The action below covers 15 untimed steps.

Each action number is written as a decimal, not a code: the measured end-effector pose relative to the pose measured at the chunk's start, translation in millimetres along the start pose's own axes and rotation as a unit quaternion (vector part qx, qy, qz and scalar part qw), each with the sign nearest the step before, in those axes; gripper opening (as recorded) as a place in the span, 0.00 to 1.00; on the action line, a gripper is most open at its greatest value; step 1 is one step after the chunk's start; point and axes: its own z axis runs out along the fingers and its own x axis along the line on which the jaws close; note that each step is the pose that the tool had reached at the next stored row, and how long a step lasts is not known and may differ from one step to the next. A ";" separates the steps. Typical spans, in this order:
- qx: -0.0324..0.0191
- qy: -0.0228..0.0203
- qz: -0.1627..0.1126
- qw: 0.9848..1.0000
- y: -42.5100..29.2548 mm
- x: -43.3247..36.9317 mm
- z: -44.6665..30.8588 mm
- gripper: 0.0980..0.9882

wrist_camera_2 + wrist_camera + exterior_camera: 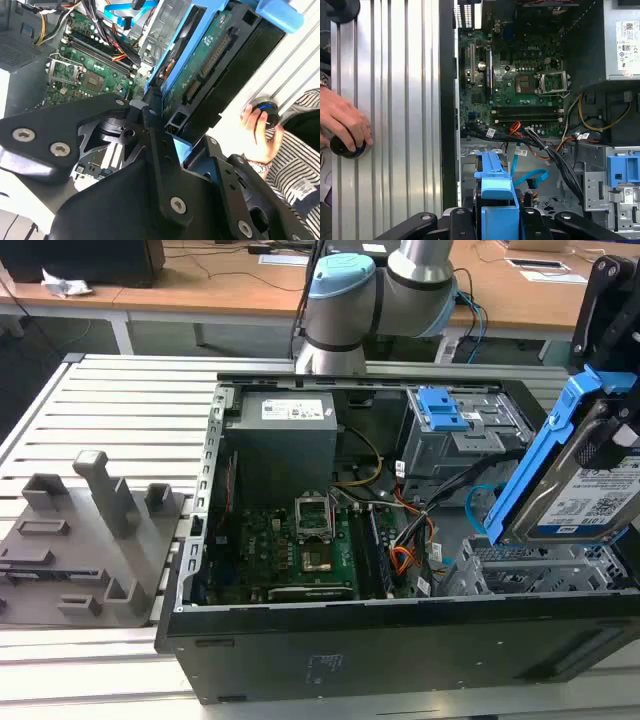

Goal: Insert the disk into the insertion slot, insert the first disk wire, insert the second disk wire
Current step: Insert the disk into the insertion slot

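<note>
My gripper (612, 390) is shut on the disk (590, 495), a silver drive with a white label in a bright blue carrier. It hangs tilted just above the insertion slot (530, 568), a grey perforated cage at the case's corner on the exterior view's right. In the second wrist view the disk's green circuit side (205, 65) faces the camera between the black fingers (150, 112). The first wrist view has the blue carrier (495, 192) over the cage (470, 167). The second disk wire (478, 498), light blue, loops loose beside the cage. I cannot tell which wire is the first disk wire.
The open computer case (400, 640) lies on a ribbed metal table (130, 400). A grey drive box with a blue latch (445, 410) sits behind the cage. An orange and multicoloured wire bundle (405, 558) crosses near the motherboard (290, 550). A person's hand (342, 120) rests on a knob.
</note>
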 end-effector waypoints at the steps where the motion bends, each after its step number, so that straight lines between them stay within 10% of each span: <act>1: 0.000 0.001 0.000 1.000 -0.1 0.0 3.1 0.30; 15: 0.000 0.001 0.000 1.000 -5.3 -5.3 22.3 0.30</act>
